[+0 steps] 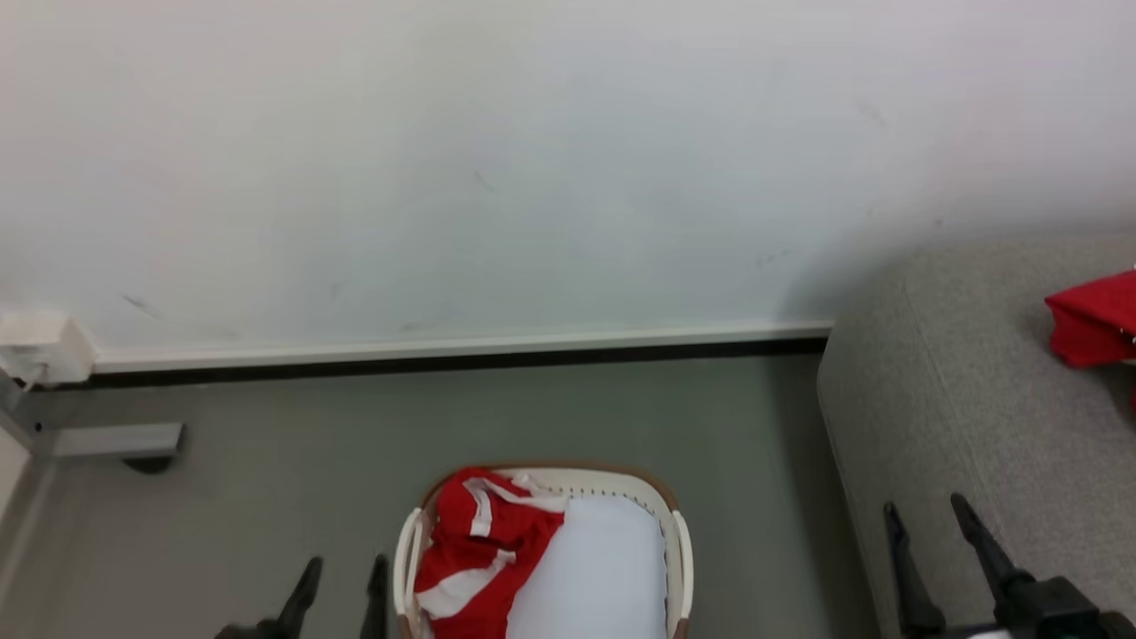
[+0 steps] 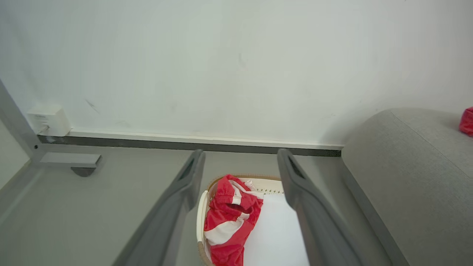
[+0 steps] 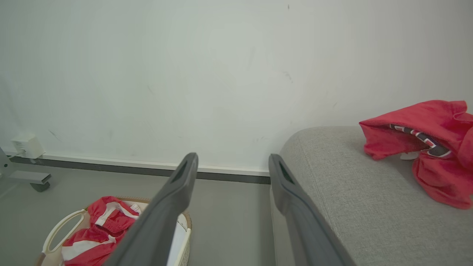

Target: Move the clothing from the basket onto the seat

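A red garment with white stripes (image 1: 475,541) lies bunched in the left half of the white basket (image 1: 682,550) on the floor; it also shows as clothing (image 2: 229,218) and clothing (image 3: 99,229). A pale liner sheet (image 1: 595,568) covers the basket's right half. Another red garment (image 3: 428,144) rests on the grey seat (image 1: 976,417), at the right edge as red cloth (image 1: 1096,318). My left gripper (image 1: 342,568) stands open just left of the basket, nothing between its fingers. My right gripper (image 1: 927,510) is open above the seat's left side, empty.
A white wall with a skirting board (image 1: 461,344) runs behind the basket. A white box (image 1: 40,348) and a grey metal foot (image 1: 115,439) stand at the far left. Grey floor (image 1: 763,444) separates the basket from the seat.
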Motion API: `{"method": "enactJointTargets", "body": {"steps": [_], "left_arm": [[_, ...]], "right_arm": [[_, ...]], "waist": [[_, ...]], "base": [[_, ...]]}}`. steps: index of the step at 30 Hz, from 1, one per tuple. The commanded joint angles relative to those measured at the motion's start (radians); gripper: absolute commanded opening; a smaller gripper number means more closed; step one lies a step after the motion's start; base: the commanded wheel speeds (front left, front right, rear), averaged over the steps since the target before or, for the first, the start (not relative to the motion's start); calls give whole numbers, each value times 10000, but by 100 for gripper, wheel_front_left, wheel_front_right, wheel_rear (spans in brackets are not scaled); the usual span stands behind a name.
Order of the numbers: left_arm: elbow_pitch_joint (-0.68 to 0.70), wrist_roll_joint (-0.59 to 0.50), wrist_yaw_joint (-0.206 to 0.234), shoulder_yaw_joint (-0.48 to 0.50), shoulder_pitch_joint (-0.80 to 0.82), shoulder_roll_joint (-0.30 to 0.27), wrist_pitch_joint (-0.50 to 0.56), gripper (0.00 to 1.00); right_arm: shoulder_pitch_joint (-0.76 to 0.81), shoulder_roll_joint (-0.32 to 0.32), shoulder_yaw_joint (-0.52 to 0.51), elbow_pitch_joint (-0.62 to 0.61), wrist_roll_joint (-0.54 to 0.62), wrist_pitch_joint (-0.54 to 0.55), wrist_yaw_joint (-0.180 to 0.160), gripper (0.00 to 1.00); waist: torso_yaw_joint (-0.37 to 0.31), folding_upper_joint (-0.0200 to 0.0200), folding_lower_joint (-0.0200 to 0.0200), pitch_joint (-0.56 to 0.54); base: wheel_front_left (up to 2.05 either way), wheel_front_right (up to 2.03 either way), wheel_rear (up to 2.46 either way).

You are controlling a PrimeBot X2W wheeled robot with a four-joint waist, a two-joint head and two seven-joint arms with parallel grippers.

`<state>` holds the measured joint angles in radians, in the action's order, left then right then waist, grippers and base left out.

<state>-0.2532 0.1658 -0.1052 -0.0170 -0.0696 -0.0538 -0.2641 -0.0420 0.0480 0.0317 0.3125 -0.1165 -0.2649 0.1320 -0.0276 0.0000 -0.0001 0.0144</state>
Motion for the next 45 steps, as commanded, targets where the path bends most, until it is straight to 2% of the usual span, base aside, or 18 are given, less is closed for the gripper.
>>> {"method": "enactJointTargets", "body": {"steps": [1, 2, 8, 13, 14, 20, 26, 34, 45], "left_arm": [[-247, -230, -75, -257, 671, -23, -6, 100], [-247, -230, -75, -257, 671, -23, -6, 100], [-1522, -851, -157, -1102, 3047, -192, 255, 100], [-2762, -1341, -151, -1556, 5291, -419, 1198, 100], [-3359, -1503, -118, -1664, 6067, -518, 1654, 100], [-4868, -1847, 200, -1750, 7573, -725, 2655, 100], [-6378, -2216, 739, -1880, 8724, -1033, 3496, 100], [-7411, -2649, 1407, -2112, 9690, -1380, 3387, 100], [-8038, -2557, 1673, -2294, 10318, -1523, 2805, 100]], "right_arm": [[-428, 44, -44, -203, 68, 7, -25, 100], [-428, 44, -44, -203, 68, 7, -25, 100], [-1409, 42, -160, -738, 43, 9, -25, 100], [-2347, 35, -228, -1277, -191, 9, -25, 100], [-2633, 35, -241, -1474, -321, 9, -25, 100], [-3116, 30, -198, -1836, -647, 9, -25, 100], [-3355, 33, -93, -2075, -948, 9, -25, 100], [-3475, 33, 2, -2175, -1038, 9, -25, 100], [-3417, 31, 103, -2084, -1135, 9, -25, 100]], "waist": [[-233, 0, 1, 705], [-233, 0, 1, 705], [-686, 0, 1, 2805], [-1198, 0, 1, 4779], [-1398, 0, 1, 5442], [-1789, 0, 1, 6626], [-1979, 0, 1, 7330], [-2008, 0, 1, 7677], [-1941, 0, 1, 7602]], "base": [[0, 0, 0], [0, 0, 0], [0, 0, 0], [0, 0, 0], [0, 0, 0], [0, 0, 0], [0, 0, 0], [0, 0, 0], [0, 0, 0]]}}
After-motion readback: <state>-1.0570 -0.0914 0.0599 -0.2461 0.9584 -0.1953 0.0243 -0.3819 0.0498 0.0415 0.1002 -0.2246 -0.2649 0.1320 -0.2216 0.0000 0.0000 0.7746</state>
